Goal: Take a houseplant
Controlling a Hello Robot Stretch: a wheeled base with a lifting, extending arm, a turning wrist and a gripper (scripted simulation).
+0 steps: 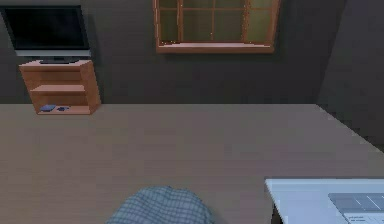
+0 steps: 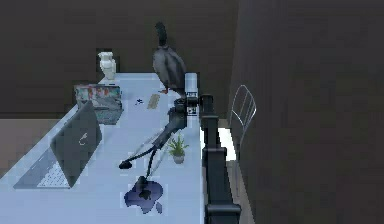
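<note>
Houseplant (image 2: 177, 148), small and potted, on pale desk (image 2: 108, 140) beside dark arm (image 2: 212, 172)

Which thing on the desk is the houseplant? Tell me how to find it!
Look at the long pale desk with the laptop on it. Right of the laptop, next to the dark arm, stands the houseplant. It is the only thing with green leaves, in a little pot.

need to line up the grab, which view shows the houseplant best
The arm side view: the houseplant stands as a small green potted plant on the pale desk, just left of the arm. The forward view looks at a tabletop corner, a window and a shelf.
</note>
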